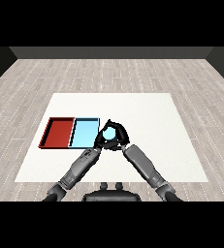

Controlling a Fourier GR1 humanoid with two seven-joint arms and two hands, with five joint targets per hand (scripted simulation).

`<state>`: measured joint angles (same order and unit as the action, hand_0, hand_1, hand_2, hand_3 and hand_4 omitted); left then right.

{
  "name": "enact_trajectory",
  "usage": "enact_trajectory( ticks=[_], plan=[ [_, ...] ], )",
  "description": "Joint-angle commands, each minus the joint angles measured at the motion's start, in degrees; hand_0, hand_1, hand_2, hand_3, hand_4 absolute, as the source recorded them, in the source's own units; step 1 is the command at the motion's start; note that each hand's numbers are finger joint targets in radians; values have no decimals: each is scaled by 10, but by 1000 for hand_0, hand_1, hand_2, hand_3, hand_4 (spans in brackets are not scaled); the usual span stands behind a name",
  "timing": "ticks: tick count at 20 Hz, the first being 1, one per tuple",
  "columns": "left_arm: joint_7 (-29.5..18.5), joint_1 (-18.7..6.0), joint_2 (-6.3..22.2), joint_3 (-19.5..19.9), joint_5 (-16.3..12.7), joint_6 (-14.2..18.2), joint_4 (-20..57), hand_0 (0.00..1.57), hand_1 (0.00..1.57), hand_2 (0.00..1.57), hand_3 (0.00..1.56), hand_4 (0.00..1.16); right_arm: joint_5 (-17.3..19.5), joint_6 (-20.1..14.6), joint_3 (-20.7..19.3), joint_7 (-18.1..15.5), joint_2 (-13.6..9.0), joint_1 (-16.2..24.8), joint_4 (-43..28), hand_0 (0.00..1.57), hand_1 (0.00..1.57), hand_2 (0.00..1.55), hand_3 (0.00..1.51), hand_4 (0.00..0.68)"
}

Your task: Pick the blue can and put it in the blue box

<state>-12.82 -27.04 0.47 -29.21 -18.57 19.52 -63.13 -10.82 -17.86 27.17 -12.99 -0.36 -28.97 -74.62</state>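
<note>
Near the table's middle, the right hand (pixel 119 136) curls round the blue can (pixel 110 132). The left hand (pixel 101 140) touches it too; I cannot tell its fingers. The blue tray (pixel 84 134) lies just left, the red tray (pixel 57 132) beyond.

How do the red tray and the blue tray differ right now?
The red tray is dark red and lies far left; the blue tray is light blue and lies to its right, nearer the hands. The red tray shows whole, while a hand overlaps the blue tray's right edge. Both look alike in shape and lie side by side, nothing inside.
</note>
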Motion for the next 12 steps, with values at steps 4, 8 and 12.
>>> enact_trajectory(
  ticks=[4,8,12],
  plan=[
    [25,-49,-4,-20,29,48,40,0,0,0,0,0,-12,-7,11,21,3,0,-27,1490,1490,1458,1403,570],
    [14,-50,-4,-17,53,81,19,0,0,300,0,531,-37,-27,28,9,3,-33,9,1486,1486,1462,1402,557],
    [-6,-21,-4,-70,-1,114,29,776,776,789,205,641,-42,-15,45,-15,3,6,-9,1483,1483,1461,1408,587]
  ],
)
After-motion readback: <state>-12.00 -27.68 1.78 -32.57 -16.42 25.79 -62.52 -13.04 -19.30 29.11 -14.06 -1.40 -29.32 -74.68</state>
